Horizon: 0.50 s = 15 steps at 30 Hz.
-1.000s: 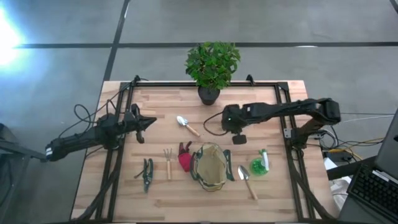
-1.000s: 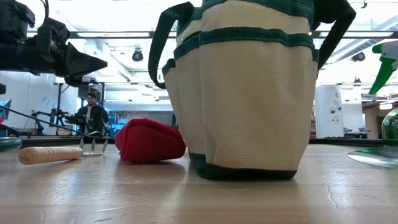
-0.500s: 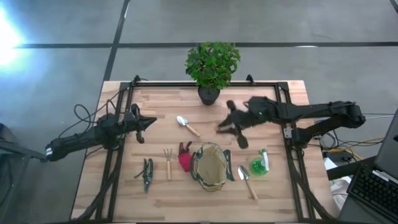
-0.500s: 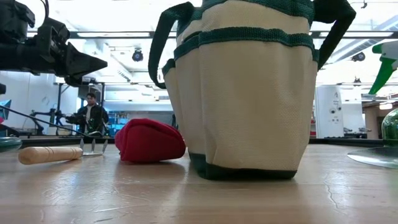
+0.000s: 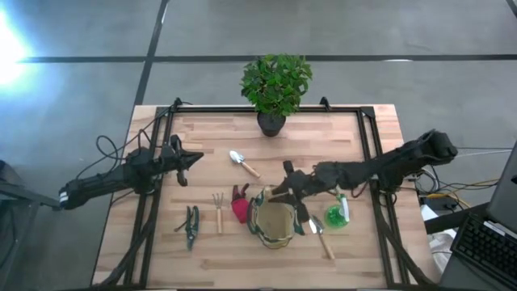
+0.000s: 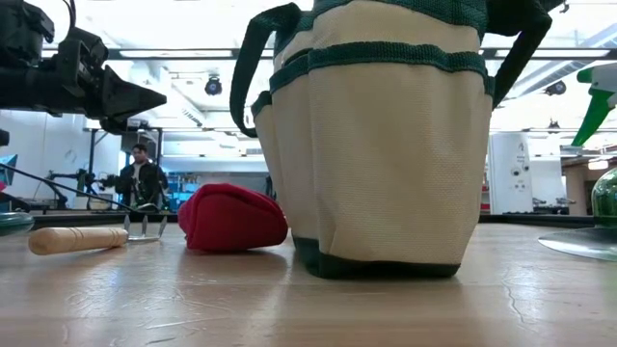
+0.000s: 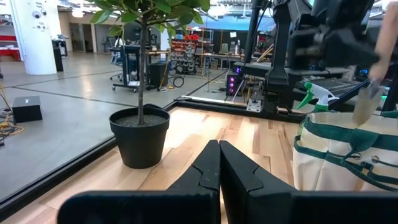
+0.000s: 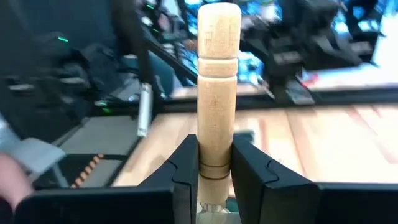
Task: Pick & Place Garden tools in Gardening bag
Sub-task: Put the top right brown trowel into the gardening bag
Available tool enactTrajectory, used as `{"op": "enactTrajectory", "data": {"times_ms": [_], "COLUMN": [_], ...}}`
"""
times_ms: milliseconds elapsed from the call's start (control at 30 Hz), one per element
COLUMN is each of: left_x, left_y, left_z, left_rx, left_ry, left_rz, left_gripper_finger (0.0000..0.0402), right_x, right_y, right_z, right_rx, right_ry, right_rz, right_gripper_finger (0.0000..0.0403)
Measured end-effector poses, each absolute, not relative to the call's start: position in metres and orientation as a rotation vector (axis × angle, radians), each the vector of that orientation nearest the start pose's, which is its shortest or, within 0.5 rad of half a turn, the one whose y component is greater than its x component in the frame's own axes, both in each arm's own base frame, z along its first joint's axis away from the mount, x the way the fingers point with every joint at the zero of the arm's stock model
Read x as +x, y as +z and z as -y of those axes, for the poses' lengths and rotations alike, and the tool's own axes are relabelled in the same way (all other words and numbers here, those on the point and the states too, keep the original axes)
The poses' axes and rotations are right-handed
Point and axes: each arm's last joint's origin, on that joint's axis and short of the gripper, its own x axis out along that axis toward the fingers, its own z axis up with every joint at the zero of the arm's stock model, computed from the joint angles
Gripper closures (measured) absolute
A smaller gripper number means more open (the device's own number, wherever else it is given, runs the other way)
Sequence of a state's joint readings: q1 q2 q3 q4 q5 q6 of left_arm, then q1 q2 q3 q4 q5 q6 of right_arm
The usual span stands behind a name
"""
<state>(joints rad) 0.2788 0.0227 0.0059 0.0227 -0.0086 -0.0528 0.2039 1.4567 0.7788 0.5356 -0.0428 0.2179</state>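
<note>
The khaki gardening bag (image 5: 275, 220) stands upright on the table's near middle, its mouth open. My right gripper (image 5: 284, 187) reaches in from the right, just above the bag's far rim, shut on a wooden-handled tool (image 8: 218, 74). On the table lie a trowel (image 5: 242, 164), a fork (image 5: 218, 210), pruners (image 5: 191, 227), a red glove (image 5: 240, 206), a second trowel (image 5: 321, 235) and a green spray bottle (image 5: 338, 212). My left gripper (image 5: 198, 158) waits shut above the table's left side, holding nothing. My right gripper pinches the tool's wooden handle (image 8: 215, 163) between its two fingers, near the handle's metal end. The fingers come about level from the table's right side and lie across the handle, whose free end stands out beyond them. The tool is lifted clear of the table.
A potted plant (image 5: 275, 89) stands at the table's far edge. Black frame rails (image 5: 157, 186) run along the left, right and far sides. A person (image 6: 143, 175) sits in the room beyond the table.
My right gripper has swung from the table's far middle toward the near edge and the bag, tipping from pointing down to about level and rolling a little. It stays shut on the wooden-handled tool, which has come along with it.
</note>
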Motion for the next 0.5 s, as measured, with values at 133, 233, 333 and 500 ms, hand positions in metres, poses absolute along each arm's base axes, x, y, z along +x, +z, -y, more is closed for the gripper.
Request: {"op": "enactTrajectory", "data": {"times_ms": [133, 233, 333, 500], "left_x": [0.095, 0.095, 0.095, 0.095], "left_y": [0.166, 0.166, 0.166, 0.166], "left_z": [-0.027, -0.027, -0.027, -0.027], "left_rx": [-0.052, -0.052, -0.052, -0.052], "left_ry": [0.287, 0.287, 0.287, 0.287], "left_rz": [0.013, 0.013, 0.013, 0.013], "left_gripper_finger": [0.0399, 0.0399, 0.0399, 0.0399], "right_x": [0.313, 0.315, 0.314, 0.308], "right_y": [0.232, 0.223, 0.216, 0.214], "right_z": [-0.069, -0.072, -0.076, -0.074], "right_rx": [0.217, 0.183, 0.081, -0.105], "right_ry": [0.229, 0.265, 0.366, 0.443], "right_rz": [-0.217, -0.252, -0.297, -0.448], "right_gripper_finger": [0.0350, 0.0350, 0.0350, 0.0350]}}
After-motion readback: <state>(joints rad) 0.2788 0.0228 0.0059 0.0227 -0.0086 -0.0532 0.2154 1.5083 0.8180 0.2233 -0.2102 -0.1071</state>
